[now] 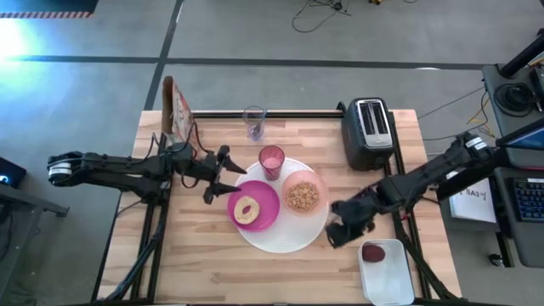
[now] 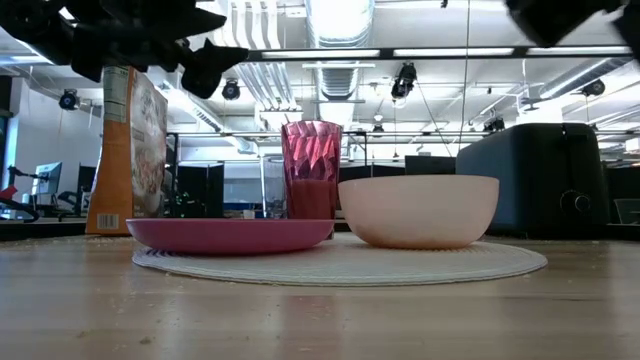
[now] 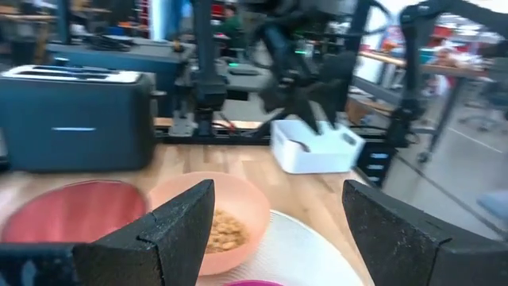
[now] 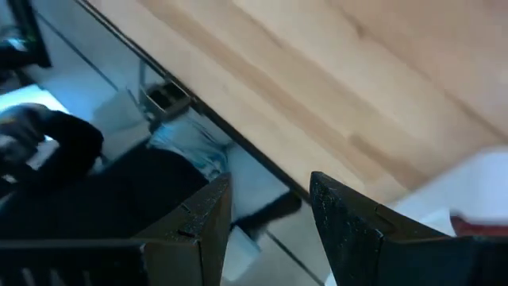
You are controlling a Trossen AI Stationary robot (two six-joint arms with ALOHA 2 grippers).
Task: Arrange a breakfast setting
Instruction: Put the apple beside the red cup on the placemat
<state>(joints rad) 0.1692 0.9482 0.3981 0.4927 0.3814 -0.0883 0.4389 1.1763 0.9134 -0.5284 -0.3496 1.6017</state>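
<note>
White plate (image 1: pixel 280 238) at table centre carries magenta plate (image 1: pixel 268 204) with bagel (image 1: pixel 247 210), bowl (image 1: pixel 303 195), tumbler (image 1: pixel 271 160). Left gripper (image 1: pixel 223 174) open beside magenta plate; right gripper (image 1: pixel 340 228) open near tray (image 1: pixel 387 276) holding fruit (image 1: pixel 373 252).

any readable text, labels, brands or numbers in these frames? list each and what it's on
None can be read.
Cereal box: printing and a barcode near its bottom edge, too small to read.
Paper sheet beside the table in the high view: dark marks, too blurred to read.
Toaster: a pale bar on its side, no lettering visible.
Pink tumbler, bowl and plates: no markings.
</note>
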